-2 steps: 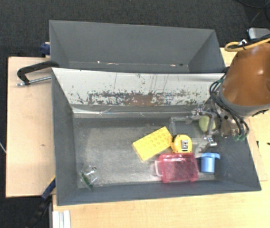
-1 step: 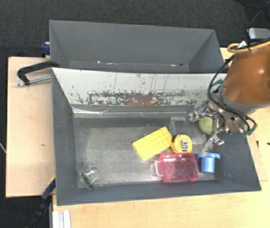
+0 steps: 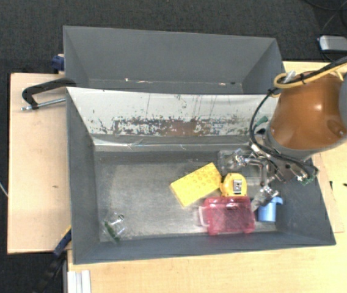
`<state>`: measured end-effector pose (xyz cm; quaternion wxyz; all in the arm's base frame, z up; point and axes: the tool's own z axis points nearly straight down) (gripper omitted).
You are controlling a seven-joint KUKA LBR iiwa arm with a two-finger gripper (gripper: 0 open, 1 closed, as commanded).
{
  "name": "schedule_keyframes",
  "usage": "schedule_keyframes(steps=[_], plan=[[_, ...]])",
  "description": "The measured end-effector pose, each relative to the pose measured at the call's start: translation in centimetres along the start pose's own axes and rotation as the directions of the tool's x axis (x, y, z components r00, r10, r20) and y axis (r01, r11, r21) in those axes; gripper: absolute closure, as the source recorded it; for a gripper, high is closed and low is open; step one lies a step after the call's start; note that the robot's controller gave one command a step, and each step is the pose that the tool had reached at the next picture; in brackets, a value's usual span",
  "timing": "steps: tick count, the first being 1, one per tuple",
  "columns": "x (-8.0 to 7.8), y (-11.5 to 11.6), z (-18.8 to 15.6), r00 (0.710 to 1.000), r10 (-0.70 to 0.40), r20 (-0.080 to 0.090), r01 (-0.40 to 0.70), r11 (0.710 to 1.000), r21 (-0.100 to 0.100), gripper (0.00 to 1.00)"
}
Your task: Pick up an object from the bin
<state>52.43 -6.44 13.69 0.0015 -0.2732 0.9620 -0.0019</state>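
My gripper [image 3: 260, 168] hangs low at the bin's right side, under the arm's orange cover. Just left of it lies a small yellow tape measure [image 3: 234, 185], touching or nearly touching the gripper's metal parts. A blue cylinder-shaped piece [image 3: 266, 211] lies right below the gripper toward the front wall. A pink see-through box [image 3: 226, 216] rests in front of the tape measure. A flat yellow studded block [image 3: 196, 183] lies tilted to the left of the tape measure.
A small clear, greenish thing [image 3: 113, 225] lies alone in the front left corner. The left half of the bin floor is bare metal. The arm with its orange cover and cables comes over the right rim.
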Motion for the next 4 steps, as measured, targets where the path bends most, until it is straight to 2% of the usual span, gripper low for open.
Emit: schedule_keyframes(steps=[1,2,3,4], plan=[[-3.1,0.7,2.2,0.984,-0.176,0.008,0.176,0.984,-0.005,0.0],[-3.6,3.3,5.5,0.94,-0.339,0.021,0.339,0.941,0.01,1.0],[-3.6,3.3,5.5,0.94,-0.339,0.021,0.339,0.941,0.01,1.0],[-0.1,1.3,-9.4,0.961,-0.278,0.005,0.278,0.961,0.0,1.0]])
